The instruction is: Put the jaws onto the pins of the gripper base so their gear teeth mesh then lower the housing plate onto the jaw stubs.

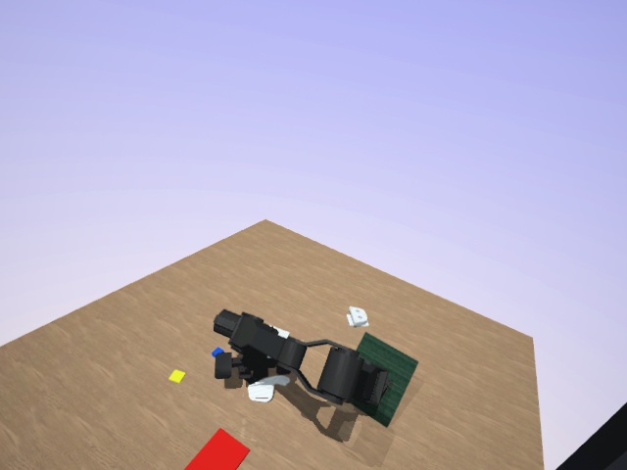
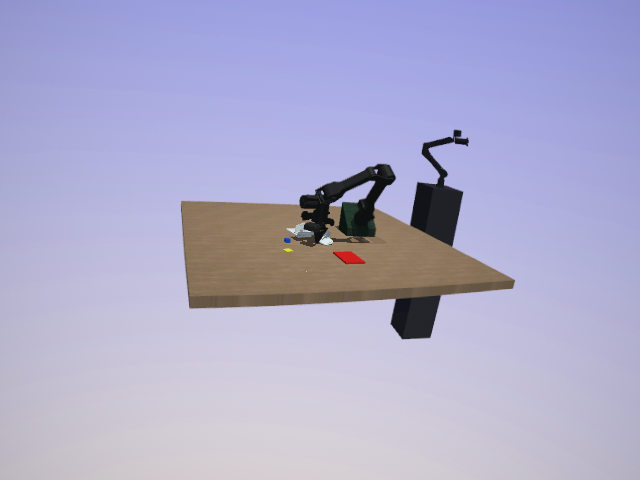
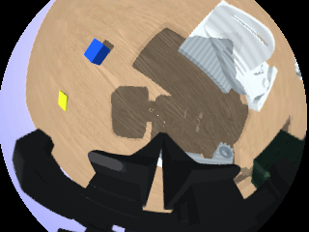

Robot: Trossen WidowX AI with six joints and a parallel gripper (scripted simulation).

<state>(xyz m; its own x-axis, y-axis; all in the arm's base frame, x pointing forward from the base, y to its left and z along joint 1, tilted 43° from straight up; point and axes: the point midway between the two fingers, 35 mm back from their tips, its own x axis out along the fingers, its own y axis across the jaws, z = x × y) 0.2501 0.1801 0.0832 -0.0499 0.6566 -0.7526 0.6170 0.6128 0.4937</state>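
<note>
My gripper [image 2: 317,241] [image 3: 162,135] is shut with nothing between its fingertips, low over the table. A white and grey jaw [image 1: 261,393] [image 2: 325,240] [image 3: 225,152] lies beside the fingertips, partly hidden behind the fingers in the wrist view. The white gripper base [image 1: 281,333] [image 3: 263,95] lies farther out, with ribbed grey and white jaw-like parts overlapping it in the wrist view; whether these sit on pins or mesh cannot be told. The arm hides most of it in the top view. The white housing plate [image 1: 358,315] with two holes lies apart, near the green block.
A blue cube [image 1: 217,352] [image 2: 287,240] [image 3: 97,51] and a yellow square [image 1: 176,375] [image 2: 287,250] [image 3: 63,101] lie beyond the gripper. A red pad [image 1: 219,449] [image 2: 349,257] lies near. The arm stands on a green block [image 1: 400,364] [image 2: 348,225]. A dark pillar [image 2: 436,211] stands behind the table.
</note>
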